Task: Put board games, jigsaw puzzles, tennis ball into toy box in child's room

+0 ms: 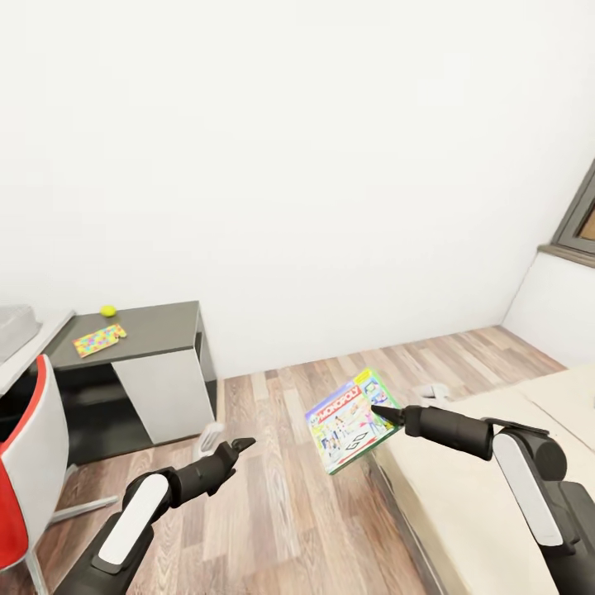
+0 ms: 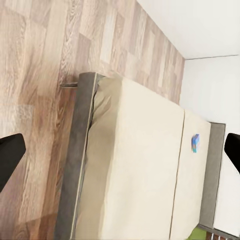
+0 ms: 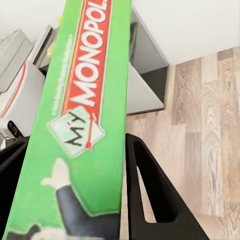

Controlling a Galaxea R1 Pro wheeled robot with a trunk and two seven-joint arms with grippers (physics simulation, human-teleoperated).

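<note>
My right gripper (image 1: pixel 382 411) is shut on the green-edged "MONOPOLY" board game (image 1: pixel 350 420), held tilted in the air over the wood floor beside the bed (image 1: pixel 463 504). In the right wrist view the box (image 3: pixel 85 105) sits between the black fingers (image 3: pixel 150 195). My left gripper (image 1: pixel 241 447) hangs low over the floor, open and holding nothing, its fingers (image 2: pixel 10 157) wide apart. A blue board game (image 2: pixel 195 143) lies on the bed (image 2: pixel 135 170). On the table's dark grey wing (image 1: pixel 157 326) lie a multicoloured jigsaw puzzle (image 1: pixel 99 340) and the tennis ball (image 1: pixel 108 311). The light grey toy box (image 1: pixel 12 326) shows at the left edge.
A red and white chair (image 1: pixel 29 463) stands at the left, in front of the table. A white panel closes the right part of the wing's front. A window frame (image 1: pixel 583 219) is in the right wall. Open plank floor (image 1: pixel 281 512) lies between bed and table.
</note>
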